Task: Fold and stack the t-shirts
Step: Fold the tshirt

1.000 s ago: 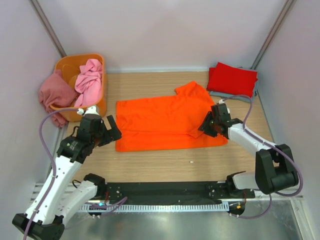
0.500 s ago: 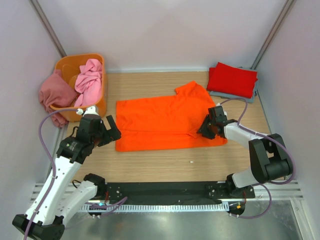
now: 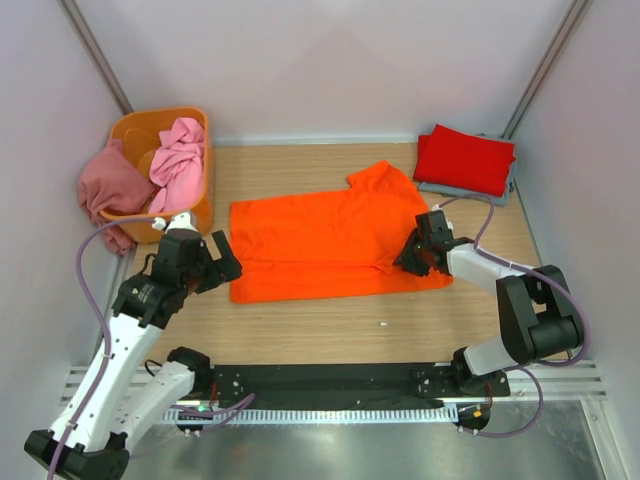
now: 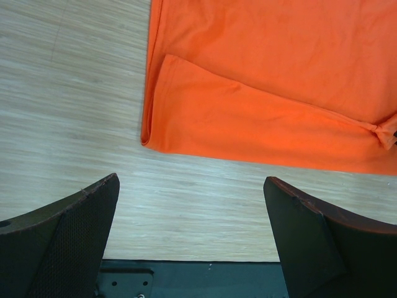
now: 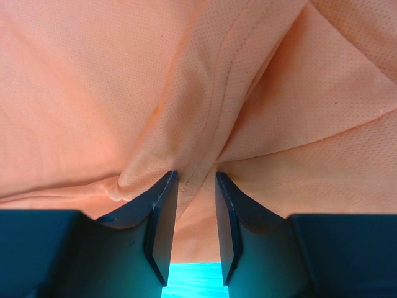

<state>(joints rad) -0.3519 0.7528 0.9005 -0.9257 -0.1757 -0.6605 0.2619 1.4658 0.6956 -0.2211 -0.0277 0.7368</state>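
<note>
The bright orange t-shirt point(image 3: 320, 245) lies spread flat mid-table, one sleeve pointing to the far right. My right gripper point(image 3: 411, 257) sits low on its right side, jaws closed to a narrow gap on a bunched fold of the orange cloth point(image 5: 186, 93); creases spread out from the right gripper's tips point(image 5: 196, 175). My left gripper point(image 3: 222, 262) is open and empty, just off the shirt's near left corner point(image 4: 155, 133), above bare wood point(image 4: 191, 180). A folded red t-shirt point(image 3: 465, 158) lies on a grey-blue one point(image 3: 507, 190) at the far right.
A rigid orange tub point(image 3: 135, 125) stands at the far left. A light pink shirt point(image 3: 178, 150) hangs in it and a dusty rose shirt point(image 3: 105, 185) drapes over its left side. White walls enclose the table; a black rail point(image 3: 320, 385) runs along the near edge.
My right gripper has moved a little left and down onto the shirt. The shirt's cloth and left edge have shifted slightly left. The left arm is nearly still.
</note>
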